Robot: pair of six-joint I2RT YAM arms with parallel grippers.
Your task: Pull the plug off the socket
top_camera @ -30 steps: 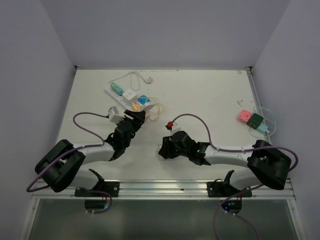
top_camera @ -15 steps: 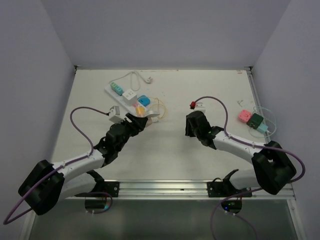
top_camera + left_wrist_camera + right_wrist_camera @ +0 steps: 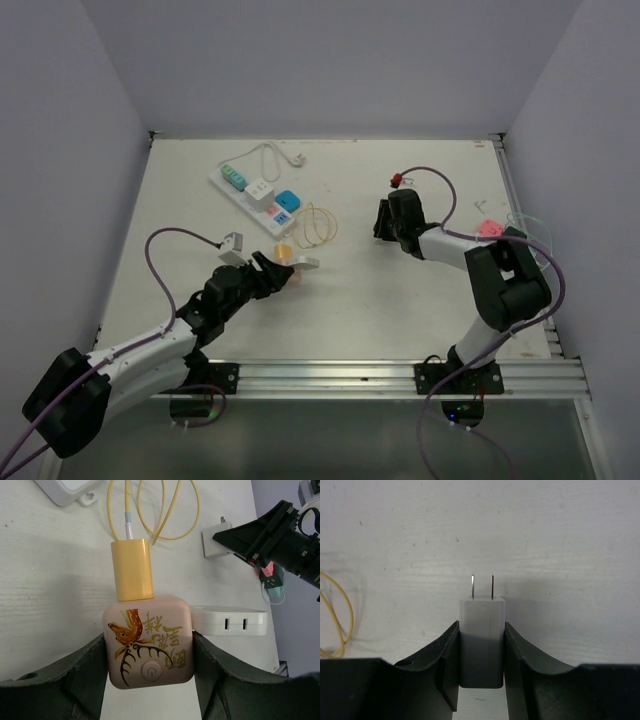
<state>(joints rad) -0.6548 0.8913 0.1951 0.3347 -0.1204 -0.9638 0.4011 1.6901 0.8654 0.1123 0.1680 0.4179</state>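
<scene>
Pulled back from the socket, the left gripper pinches a pink cube adapter. Right gripper clamps the white plug.

pink cube: gold Chinese characters, too stylised to read, beside a deer emblem | round button: power symbol

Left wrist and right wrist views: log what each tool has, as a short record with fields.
left tool: shut on the pink cube adapter
on the cube: yellow plug with yellow cable in its far side; white block touching one side
right tool: shut on the white plug
prongs: both bare, pointing away from the tool
power strip: far left of the table, apart from both tools
</scene>
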